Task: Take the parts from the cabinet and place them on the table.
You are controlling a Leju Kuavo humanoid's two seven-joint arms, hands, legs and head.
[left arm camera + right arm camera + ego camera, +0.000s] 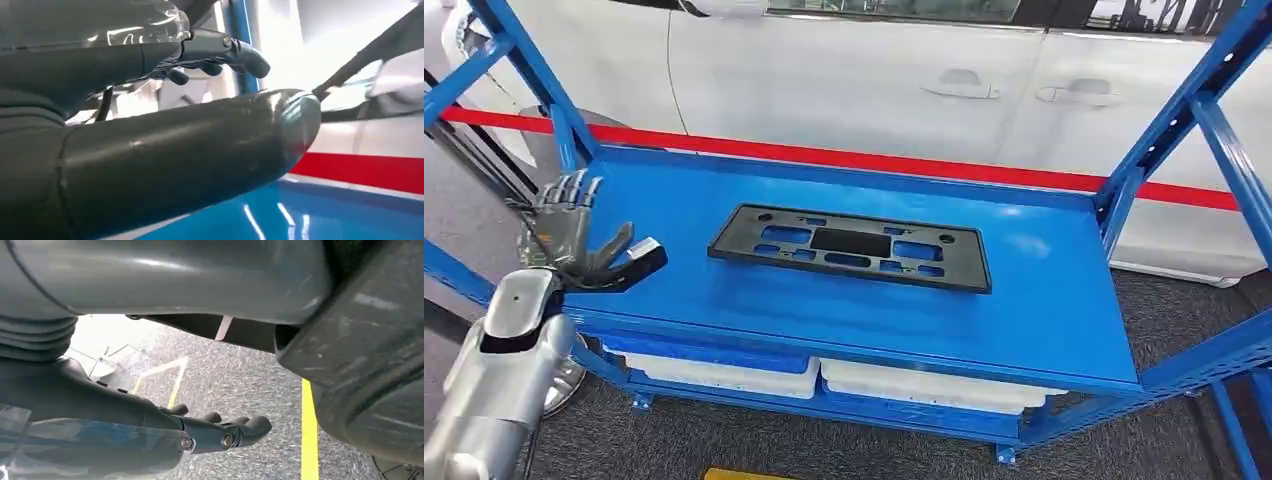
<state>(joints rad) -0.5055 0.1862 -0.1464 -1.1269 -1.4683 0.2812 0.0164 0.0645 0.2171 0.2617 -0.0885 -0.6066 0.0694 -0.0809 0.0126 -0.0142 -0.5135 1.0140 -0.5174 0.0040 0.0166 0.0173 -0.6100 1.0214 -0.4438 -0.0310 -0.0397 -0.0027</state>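
Blue steel shelving (1064,290) is what I'm looking at from the head cam, glossy painted deck with angled blue uprights at the corners, parked on dark speckled carpet. On that top shelf sits the part (851,247): a flat black plastic plate, long and rectangular, matte, with a bunch of rounded cutouts and a solid darker block in its middle. It lies flat roughly mid-shelf, turned a bit off square to the shelf edges, nothing touching it.

My left hand (574,232) is up at the left end of the shelf, well apart from the part. Silver forearm coming up from below, palm raised, fingers (565,196) spread and pointing upward, thumb sticking out toward the part. Released, holding nothing. Left wrist cam confirms it: fat grey thumb (200,150) across the frame, darker fingers above it, just blue shelf and air between.

My right hand (200,432) hangs down by my side over the grey carpet (240,385) with its yellow floor lines. Fingers lightly curled but apart, nothing in them.

Under the top deck, two white plastic bins (824,378) sit side by side on the lower shelf. Behind the rack there's a red stripe (844,158) and a white car (874,80) with two door handles showing.
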